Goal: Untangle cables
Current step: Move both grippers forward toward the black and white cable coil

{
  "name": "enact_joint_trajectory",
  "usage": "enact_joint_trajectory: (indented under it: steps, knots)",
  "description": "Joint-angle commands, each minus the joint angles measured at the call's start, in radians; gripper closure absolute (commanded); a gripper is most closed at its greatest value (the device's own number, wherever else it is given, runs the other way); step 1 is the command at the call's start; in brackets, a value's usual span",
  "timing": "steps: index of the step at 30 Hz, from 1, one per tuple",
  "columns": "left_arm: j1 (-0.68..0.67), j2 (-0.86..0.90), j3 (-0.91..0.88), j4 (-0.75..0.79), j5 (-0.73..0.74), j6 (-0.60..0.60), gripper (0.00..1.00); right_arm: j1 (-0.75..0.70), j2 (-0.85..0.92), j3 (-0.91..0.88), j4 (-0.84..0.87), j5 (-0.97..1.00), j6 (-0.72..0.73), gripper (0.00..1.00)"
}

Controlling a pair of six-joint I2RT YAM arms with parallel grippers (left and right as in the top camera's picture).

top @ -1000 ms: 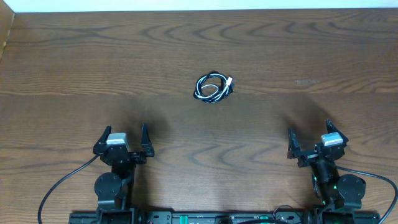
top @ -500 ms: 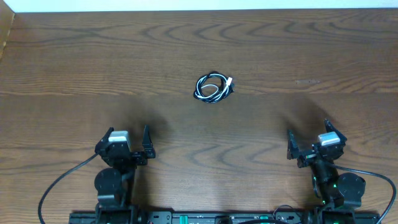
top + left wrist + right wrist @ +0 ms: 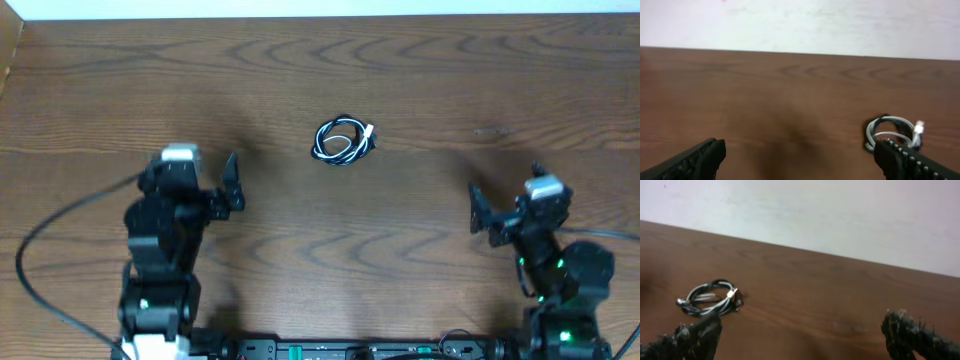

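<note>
The cables (image 3: 343, 141), one white and one black, lie coiled together in one small bundle on the wooden table, mid-far. The bundle shows in the left wrist view (image 3: 891, 132) at lower right and in the right wrist view (image 3: 710, 300) at lower left. My left gripper (image 3: 190, 180) is open and empty, left of and nearer than the bundle; its fingertips frame the left wrist view (image 3: 800, 157). My right gripper (image 3: 505, 200) is open and empty, right of and nearer than the bundle; its fingertips frame the right wrist view (image 3: 802, 335).
The wooden table (image 3: 480, 80) ends at a white wall along its far edge. Thick black wires (image 3: 45, 260) run from the left arm's base at the near left. A faint pale mark (image 3: 492, 131) sits on the table's right side.
Both arms have lifted from their rest poses and moved forward toward the far side; the left gripper has moved farther. The cable bundle has not moved.
</note>
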Motion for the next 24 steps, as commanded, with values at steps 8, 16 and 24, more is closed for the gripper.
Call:
enact_joint_trajectory:
  steps: [8, 16, 24]
  knots:
    - [-0.209, 0.274, 0.347, -0.092, -0.018, 0.014, 0.0, -0.008, 0.444, 0.486, -0.243, -0.138, -0.008, 0.01]
    - [-0.314, 0.638, 0.793, -0.416, -0.018, -0.02, 0.0, -0.007, 0.78, 0.9, -0.547, -0.288, -0.009, 0.01]
    - [-0.369, 0.946, 1.196, -0.712, -0.013, -0.02, 0.0, -0.007, 1.001, 1.125, -0.737, -0.32, -0.009, 0.01]
